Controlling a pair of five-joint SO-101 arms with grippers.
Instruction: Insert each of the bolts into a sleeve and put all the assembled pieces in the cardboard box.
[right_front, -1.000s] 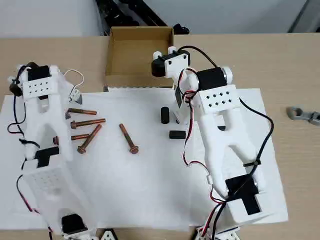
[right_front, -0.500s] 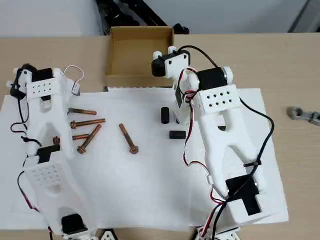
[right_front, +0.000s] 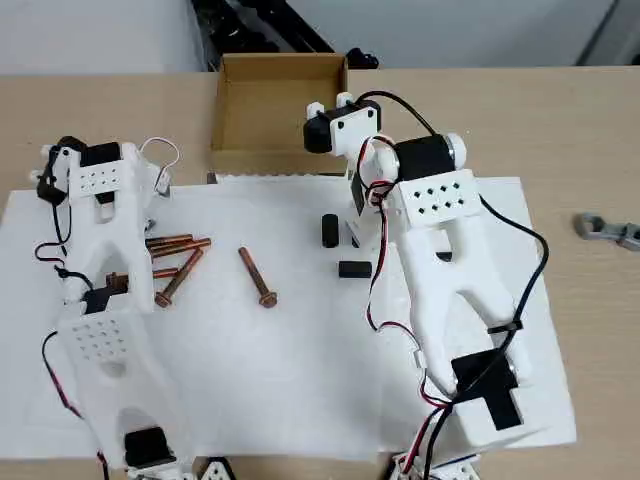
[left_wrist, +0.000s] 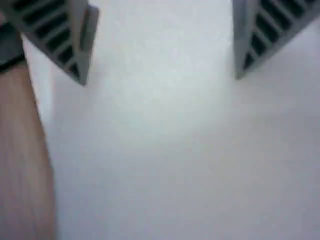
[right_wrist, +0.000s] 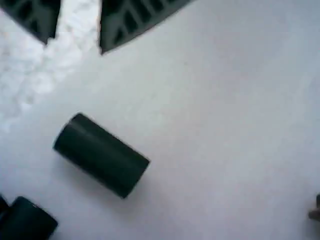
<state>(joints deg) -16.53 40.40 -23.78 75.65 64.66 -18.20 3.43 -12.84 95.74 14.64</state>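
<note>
High view shows copper bolts (right_front: 257, 277) lying loose on the left part of the white foam sheet (right_front: 300, 370), two black sleeves (right_front: 353, 269) near its middle, and the cardboard box (right_front: 280, 100) just beyond its far edge. Left wrist view has the left gripper (left_wrist: 160, 77) with its fingers spread wide over bare sheet. Right wrist view has the right gripper (right_wrist: 75, 42) with fingers seemingly a little apart, gripping nothing, close to one of the sleeves lying on its side.

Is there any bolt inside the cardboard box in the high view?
No, the cardboard box has a bare floor; the bolts lie out on the white sheet.
</note>
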